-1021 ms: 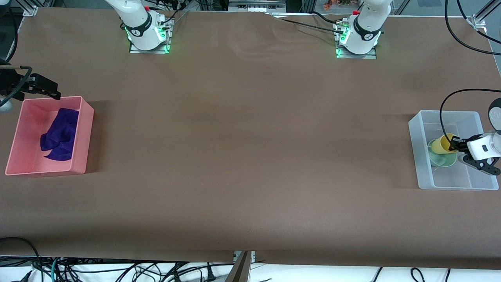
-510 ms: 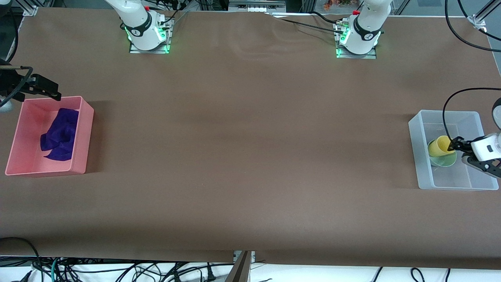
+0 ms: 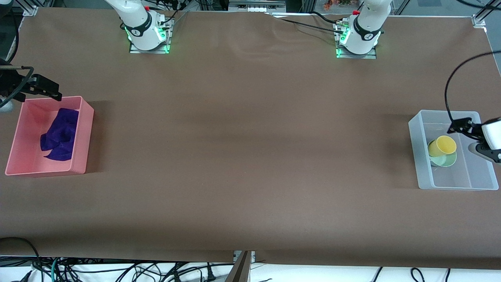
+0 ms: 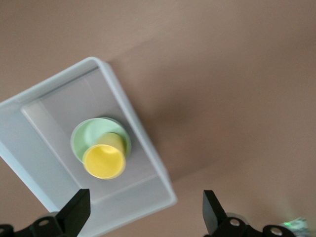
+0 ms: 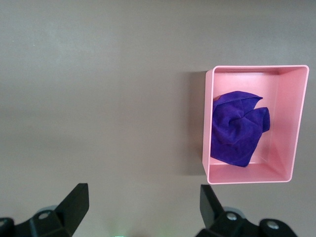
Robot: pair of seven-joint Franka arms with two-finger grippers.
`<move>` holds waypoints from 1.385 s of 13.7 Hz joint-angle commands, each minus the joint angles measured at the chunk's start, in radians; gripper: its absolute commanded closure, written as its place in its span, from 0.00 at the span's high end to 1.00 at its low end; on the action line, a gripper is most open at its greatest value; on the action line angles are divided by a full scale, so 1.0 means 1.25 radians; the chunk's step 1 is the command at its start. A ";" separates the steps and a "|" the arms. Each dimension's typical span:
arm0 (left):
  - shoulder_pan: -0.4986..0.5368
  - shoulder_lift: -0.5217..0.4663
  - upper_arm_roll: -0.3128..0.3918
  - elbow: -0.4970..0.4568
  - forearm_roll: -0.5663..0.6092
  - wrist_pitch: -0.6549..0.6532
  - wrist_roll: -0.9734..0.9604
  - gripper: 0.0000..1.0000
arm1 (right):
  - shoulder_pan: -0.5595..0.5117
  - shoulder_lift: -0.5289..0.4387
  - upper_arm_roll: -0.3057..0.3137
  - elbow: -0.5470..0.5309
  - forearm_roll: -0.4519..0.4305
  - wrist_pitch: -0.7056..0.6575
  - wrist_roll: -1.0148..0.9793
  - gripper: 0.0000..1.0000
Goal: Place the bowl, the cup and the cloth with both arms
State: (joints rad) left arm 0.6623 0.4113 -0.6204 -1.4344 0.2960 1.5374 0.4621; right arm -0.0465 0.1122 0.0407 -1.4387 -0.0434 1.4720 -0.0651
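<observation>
1. Two bins sit on the brown table (image 3: pixel 250 156), one at each end: a clear plastic rectangular bin (image 3: pixel 420 164) toward the left arm's end, a pink plastic rectangular bin (image 3: pixel 84 133) toward the right arm's end.
2. Small pale sage-green round bowl (image 3: pixel 446 159) rests in the clear bin, close to the wall that faces the middle of the table.
3. Small yellow plastic cup (image 3: pixel 442 145) sits in the bowl, tilted — its round rim faces up and toward the left arm's end.
4. Left gripper (image 3: pixel 461 126) hangs over the clear bin, above the cup and apart from it. In the left wrist view its two black fingers (image 4: pixel 74 212) stand wide, with nothing between them; cup (image 4: pixel 104 161), bowl (image 4: pixel 89 133) and bin (image 4: pixel 143 143) show below.
5. Deep purple fabric cloth (image 3: pixel 58 135) lies crumpled in the pink bin, nearer the wall facing the middle of the table.
6. Right gripper (image 3: pixel 47 88) waits high above the pink bin's edge nearest the robot bases. In the right wrist view its fingers (image 5: pixel 74 202) are spread wide and hold nothing — cloth (image 5: pixel 239 128) and pink bin (image 5: pixel 207 123) are in sight.
</observation>
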 commanded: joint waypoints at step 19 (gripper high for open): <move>-0.524 -0.378 0.491 -0.302 -0.258 0.156 -0.365 1.00 | -0.004 -0.004 0.001 -0.001 0.013 0.003 0.005 0.99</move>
State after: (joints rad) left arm 0.0163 -0.0910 -0.0246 -1.8364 -0.0060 1.7350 0.0159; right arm -0.0470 0.1123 0.0399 -1.4387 -0.0433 1.4721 -0.0651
